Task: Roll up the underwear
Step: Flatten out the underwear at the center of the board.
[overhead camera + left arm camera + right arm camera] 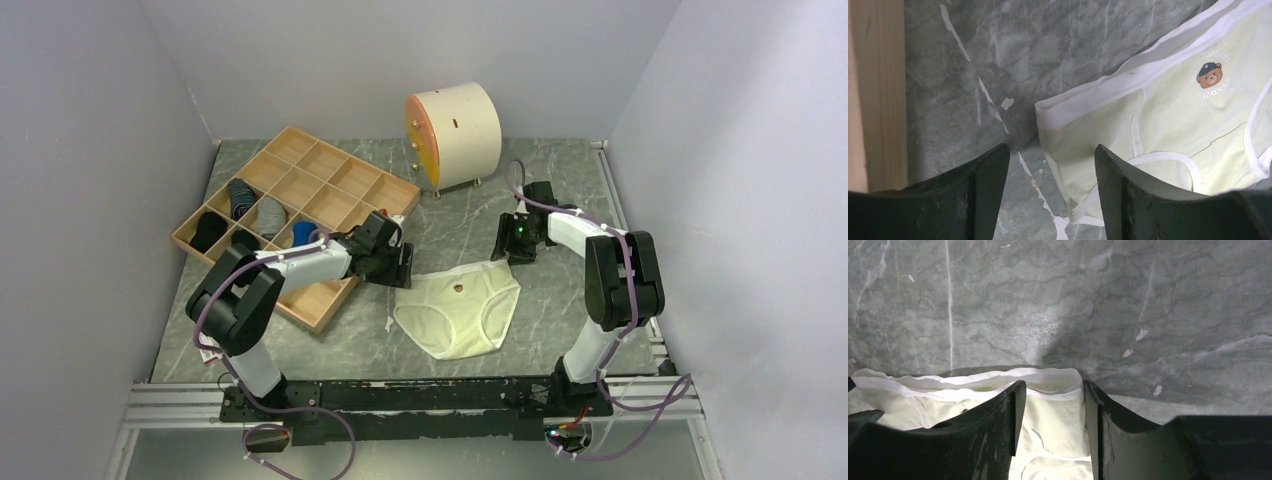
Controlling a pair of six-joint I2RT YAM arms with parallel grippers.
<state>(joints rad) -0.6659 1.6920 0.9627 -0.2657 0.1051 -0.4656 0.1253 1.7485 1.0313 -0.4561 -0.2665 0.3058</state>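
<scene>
The underwear (458, 305) is a pale yellow brief with white trim and a small bear print, lying flat in the middle of the table. My left gripper (400, 268) hangs low at its left waistband corner. In the left wrist view that gripper (1052, 155) is open, with the corner of the underwear (1173, 115) lying between its fingers. My right gripper (515, 245) is at the right waistband corner. In the right wrist view it (1054, 390) stands open astride the waistband corner of the underwear (1053, 425), the cloth flat between the fingers.
A wooden compartment tray (300, 190) with rolled socks stands at the left, its edge (873, 95) close beside my left gripper. A cream drum with an orange face (455, 135) stands at the back. Grey walls close in on three sides.
</scene>
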